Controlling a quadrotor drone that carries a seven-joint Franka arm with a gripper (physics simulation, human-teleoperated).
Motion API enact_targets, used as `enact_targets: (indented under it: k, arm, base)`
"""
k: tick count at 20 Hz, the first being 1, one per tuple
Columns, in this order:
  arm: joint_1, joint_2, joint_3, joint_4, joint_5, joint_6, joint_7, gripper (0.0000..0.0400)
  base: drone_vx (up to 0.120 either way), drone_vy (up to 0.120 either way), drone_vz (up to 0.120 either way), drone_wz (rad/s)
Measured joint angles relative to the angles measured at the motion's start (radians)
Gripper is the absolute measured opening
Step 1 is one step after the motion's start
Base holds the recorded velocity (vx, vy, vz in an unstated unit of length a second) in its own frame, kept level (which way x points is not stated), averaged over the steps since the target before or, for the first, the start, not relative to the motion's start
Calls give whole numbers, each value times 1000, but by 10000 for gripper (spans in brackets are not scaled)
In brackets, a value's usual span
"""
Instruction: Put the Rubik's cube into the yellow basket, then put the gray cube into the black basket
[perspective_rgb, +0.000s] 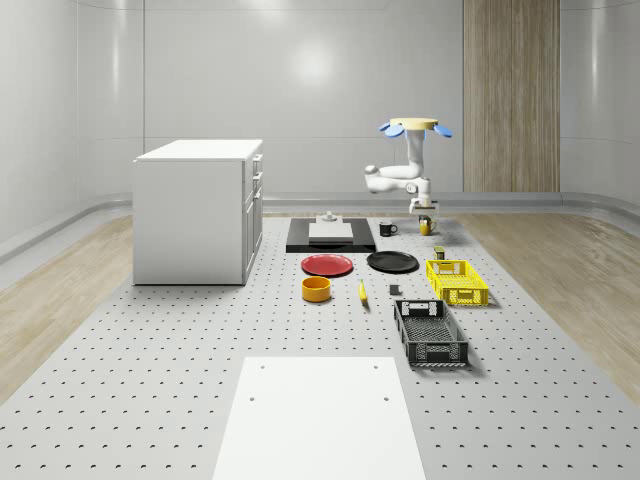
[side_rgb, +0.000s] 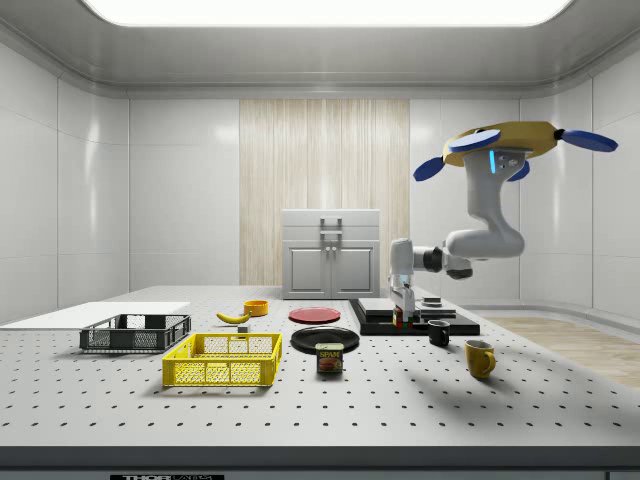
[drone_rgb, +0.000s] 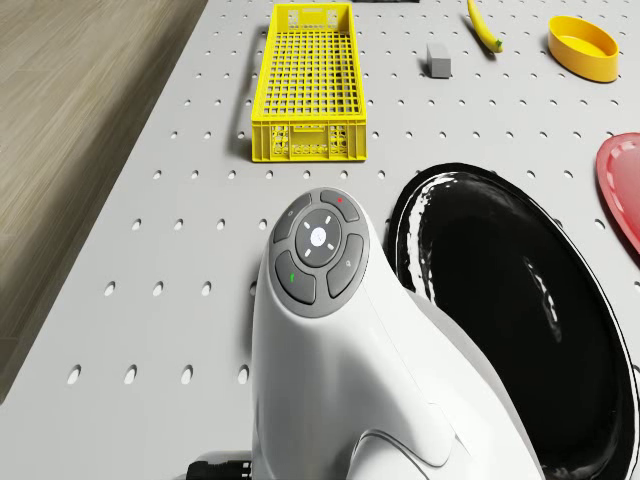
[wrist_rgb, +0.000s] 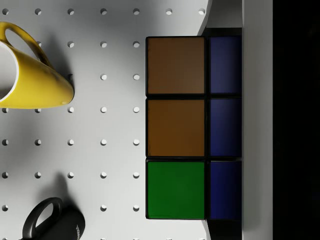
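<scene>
Rubik's cube (wrist_rgb: 175, 127), clamped in the fingers (side_rgb: 406, 308) above open table (wrist_rgb: 100, 150) near yellow mug (wrist_rgb: 35, 80), drone (side_rgb: 510, 145) hovering overhead.

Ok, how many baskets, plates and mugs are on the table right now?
Baskets: 2 (yellow basket, black basket)
Plates: 2 (red plate, black plate)
Mugs: 2 (black mug, yellow mug)
Total: 6

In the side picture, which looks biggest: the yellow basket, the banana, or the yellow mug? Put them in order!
1. yellow basket, clearly biggest
2. yellow mug; the mug sits nearer the camera
3. banana
</scene>
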Motion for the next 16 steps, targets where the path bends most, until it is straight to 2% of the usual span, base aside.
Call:
enact_targets:
  k: [1,8,16]
  arm:
    - [-1,-2,1,0,1,2,1,325]
    - [-5,-18,4,1,9,16,4,325]
    - [-9,-34,7,2,16,31,8,325]
  base:
    - [0,120,0,0]
    - [120,114,0,0]
    - [120,0,0,0]
